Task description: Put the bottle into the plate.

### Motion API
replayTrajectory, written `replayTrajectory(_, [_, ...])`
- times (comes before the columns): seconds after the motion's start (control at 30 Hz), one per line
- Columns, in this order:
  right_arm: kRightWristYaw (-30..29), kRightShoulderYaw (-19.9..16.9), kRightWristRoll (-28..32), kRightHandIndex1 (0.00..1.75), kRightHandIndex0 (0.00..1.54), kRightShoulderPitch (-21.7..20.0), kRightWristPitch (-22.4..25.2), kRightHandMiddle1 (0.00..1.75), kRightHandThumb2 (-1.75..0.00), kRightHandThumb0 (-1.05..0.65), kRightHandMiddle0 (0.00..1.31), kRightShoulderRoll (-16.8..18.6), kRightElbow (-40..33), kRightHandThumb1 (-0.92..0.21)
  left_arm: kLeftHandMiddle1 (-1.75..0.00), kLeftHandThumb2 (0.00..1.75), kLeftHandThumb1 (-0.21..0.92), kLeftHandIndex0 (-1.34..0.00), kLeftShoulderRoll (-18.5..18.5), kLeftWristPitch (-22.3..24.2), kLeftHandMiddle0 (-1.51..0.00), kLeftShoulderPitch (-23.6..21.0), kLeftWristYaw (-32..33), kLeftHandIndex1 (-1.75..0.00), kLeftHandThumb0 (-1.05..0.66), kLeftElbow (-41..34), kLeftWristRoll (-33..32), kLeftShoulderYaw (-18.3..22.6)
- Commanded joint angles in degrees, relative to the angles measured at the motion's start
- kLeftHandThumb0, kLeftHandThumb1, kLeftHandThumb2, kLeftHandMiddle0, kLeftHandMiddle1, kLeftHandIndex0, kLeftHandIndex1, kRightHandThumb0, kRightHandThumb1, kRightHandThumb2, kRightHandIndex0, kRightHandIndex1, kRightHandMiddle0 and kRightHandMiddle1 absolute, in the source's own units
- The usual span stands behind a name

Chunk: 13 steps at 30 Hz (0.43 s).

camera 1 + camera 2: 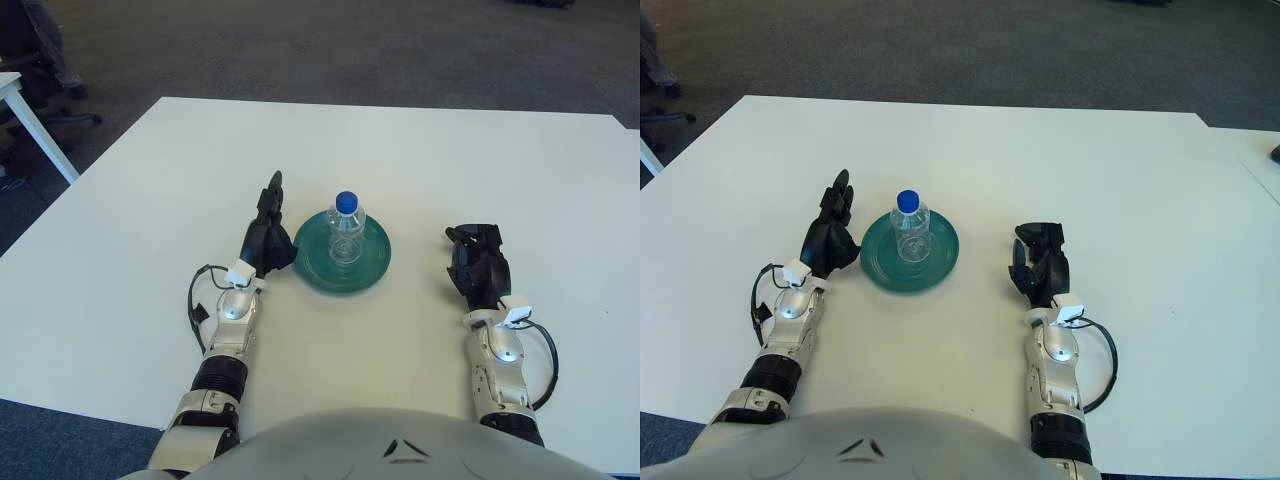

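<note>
A clear plastic bottle (346, 228) with a blue cap stands upright in the middle of a teal plate (372, 266) on the white table. My left hand (268, 232) is just left of the plate, fingers spread and pointing away, holding nothing and apart from the bottle. My right hand (476, 262) shows to the right of the plate, a gap of bare table between them, its fingers curled and empty.
The white table (420, 150) stretches wide behind and beside the plate. Dark carpet lies beyond its far edge. A white table leg (35, 125) and office chairs show at the far left.
</note>
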Motion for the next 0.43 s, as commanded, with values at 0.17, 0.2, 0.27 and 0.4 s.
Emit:
replayTrajectory(0.17, [-0.5,-2.5,0.9,0.98,0.52,-1.0,1.7,1.75,-0.53,-0.35,0.19,-1.7,4.9,-0.92,0.0,1.19,0.92,0.0,-0.8,-5.0,-0.04,4.3,0.2,-0.26,-0.99,5.1,-0.9,0.2])
replayTrajectory(0.2, [-0.5,-2.7,0.9,0.98,0.53,-1.1,1.5,1.75,-0.53,-0.35,0.19,-1.7,5.1,-0.92,0.0,1.19,0.92,0.0,-0.8,-5.1,-0.04,4.4,0.2,-0.26,-0.99,5.1,-0.9,0.1])
replayTrajectory(0.27, [-0.7,-3.0,0.8,0.98,0.53,-1.5,1.2,1.75,-0.53,-0.35,0.19,-1.8,5.4,-0.92,0.0,1.19,0.92,0.0,-0.9,-5.7,-0.03,4.5,0.5,-0.25,-0.99,5.3,-0.7,0.0])
replayTrajectory(0.4, [-0.9,-3.4,0.9,0.99,0.54,-1.7,1.2,1.75,-0.53,-0.35,0.19,-1.7,5.5,-0.92,0.0,1.19,0.92,0.0,-1.4,-4.5,-0.03,5.3,1.2,-0.24,-0.99,4.4,-0.5,-0.1])
